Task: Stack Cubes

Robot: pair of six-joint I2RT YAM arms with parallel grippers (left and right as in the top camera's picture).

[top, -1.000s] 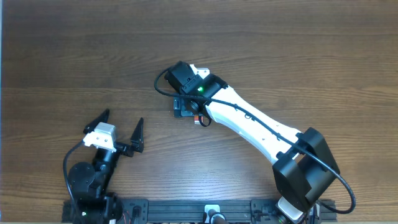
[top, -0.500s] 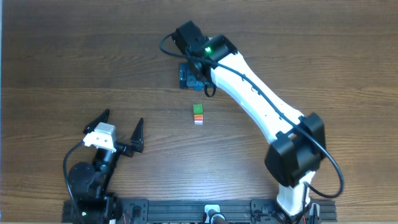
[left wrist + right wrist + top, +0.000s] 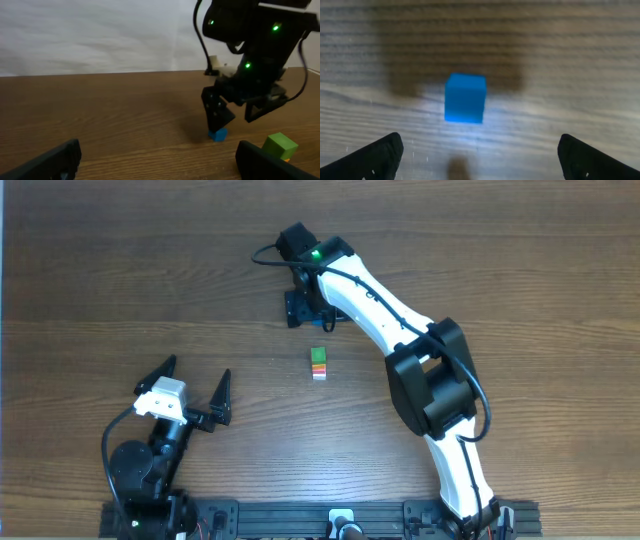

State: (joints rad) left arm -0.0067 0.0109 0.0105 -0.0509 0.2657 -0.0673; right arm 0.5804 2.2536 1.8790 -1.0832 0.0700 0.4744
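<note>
Two pincers, both released: the right pincer (image 3: 237,112) hangs w/ its jaws spread wide over the blue cube (image 3: 465,97) at the far middle of the desk (image 3: 100,260), while the left pincer (image 3: 197,369) sits parked at the near left, jaws apart, well away from the work. The blue cube rests flat on the wood by itself, nearer than it and a touch to the right stands the stack (image 3: 319,363), green cube (image 3: 280,144) on top w/ an orange one under it; cube and stack are apart, not touching. We judge the step in hand as the pick-up of the blue cube, approx. the last piece to go on. It looks small, stiff and light, prob. smooth-faced, so it won't deform but could slip or twist if pinched off-centre. We'd take it on two opposite flat sides, about mid-height, jaws square to the faces, not on corners. From the right wrist view the cube lies a little off the midline between the fingers, so we'd centre first, then lower. Setting it down needs a soft touch, since the narrow stack could topple w/ any sideways nudge.
</note>
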